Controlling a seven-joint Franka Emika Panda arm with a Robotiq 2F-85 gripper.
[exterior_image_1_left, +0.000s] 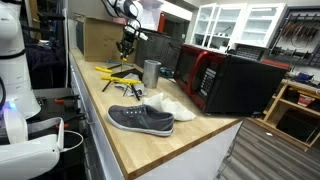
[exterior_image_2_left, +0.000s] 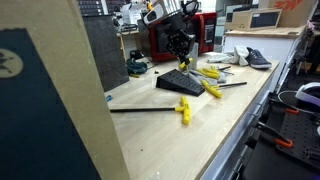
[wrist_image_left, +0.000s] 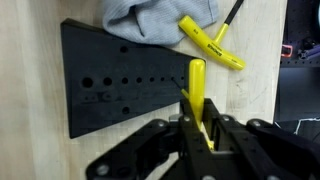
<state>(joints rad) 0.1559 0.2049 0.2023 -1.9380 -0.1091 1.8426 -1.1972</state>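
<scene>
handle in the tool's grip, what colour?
Yellow. The tool is shut on the handle. It shows best in the wrist view.

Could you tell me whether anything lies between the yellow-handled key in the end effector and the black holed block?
Nothing visible does. The end effector grips the yellow-handled key right at the black block; the grey cloth only covers one edge.

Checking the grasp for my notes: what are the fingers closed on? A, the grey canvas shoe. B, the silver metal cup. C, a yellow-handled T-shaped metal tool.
C: in the wrist view the fingers pinch the yellow-handled T-shaped metal tool, in front of the black rectangular block with holes.
</scene>
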